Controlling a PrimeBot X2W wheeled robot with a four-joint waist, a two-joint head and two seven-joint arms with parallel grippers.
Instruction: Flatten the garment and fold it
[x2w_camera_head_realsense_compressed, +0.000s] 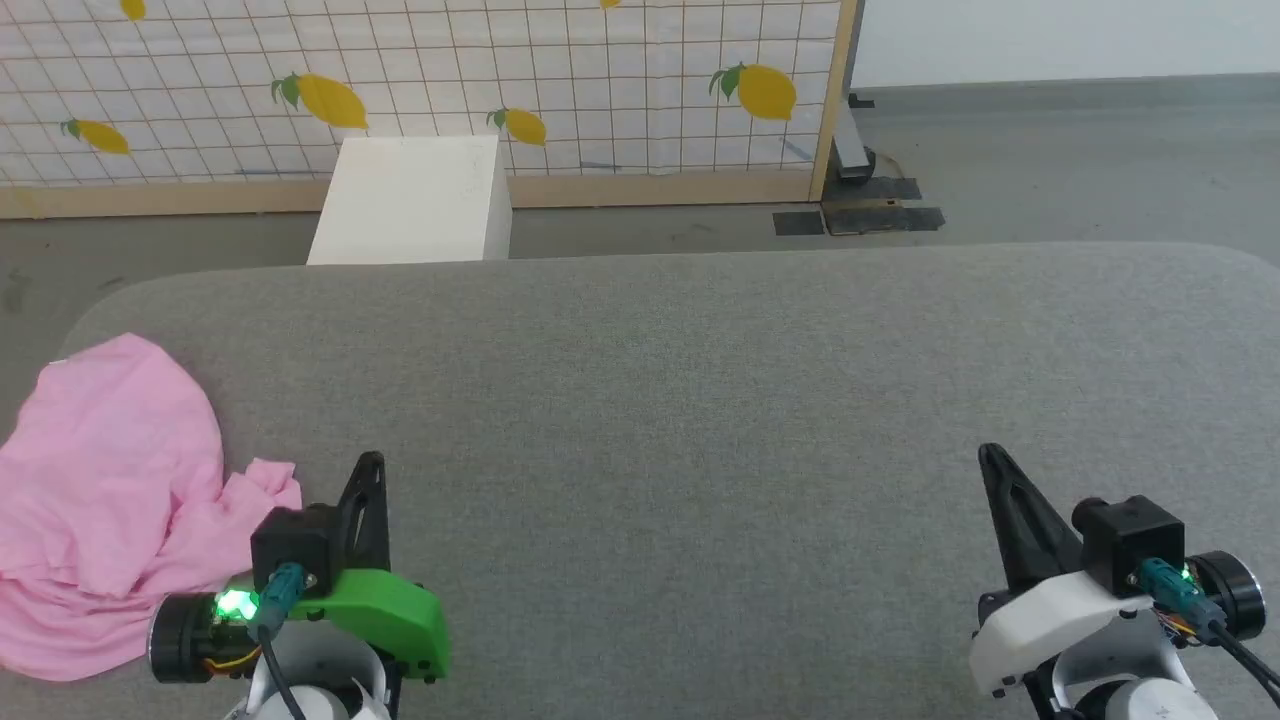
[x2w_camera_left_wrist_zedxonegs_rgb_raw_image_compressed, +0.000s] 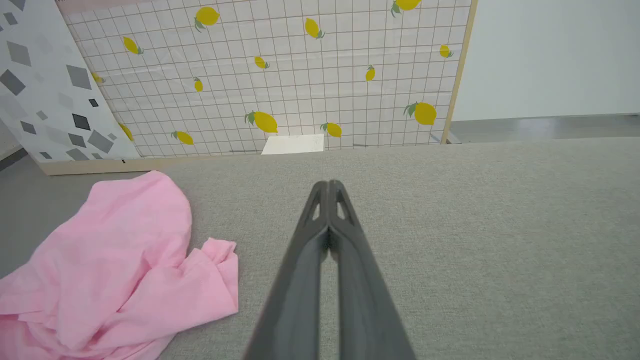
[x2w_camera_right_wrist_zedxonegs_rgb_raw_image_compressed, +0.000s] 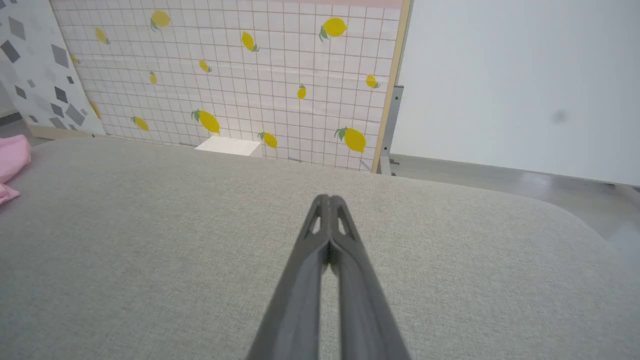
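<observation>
The garment (x2w_camera_head_realsense_compressed: 110, 500) is a crumpled heap of light pink cloth at the left end of the grey padded surface (x2w_camera_head_realsense_compressed: 700, 400), partly hanging over its left edge. It also fills the lower left of the left wrist view, garment (x2w_camera_left_wrist_zedxonegs_rgb_raw_image_compressed: 115, 265), and a sliver of the garment (x2w_camera_right_wrist_zedxonegs_rgb_raw_image_compressed: 11, 160) shows at the left edge of the right wrist view. My left gripper (x2w_camera_head_realsense_compressed: 372, 462) is shut and empty, just right of the cloth and not touching it; its tips meet (x2w_camera_left_wrist_zedxonegs_rgb_raw_image_compressed: 328, 184). My right gripper (x2w_camera_head_realsense_compressed: 990, 455) is shut and empty, far to the right, over bare surface (x2w_camera_right_wrist_zedxonegs_rgb_raw_image_compressed: 328, 199).
A white box (x2w_camera_head_realsense_compressed: 415, 200) stands on the floor beyond the surface's far edge. Behind it is a lemon-patterned grid panel (x2w_camera_head_realsense_compressed: 450, 80) with a wooden frame. Grey floor (x2w_camera_head_realsense_compressed: 1050, 160) lies to the back right. The surface's far right corner is rounded.
</observation>
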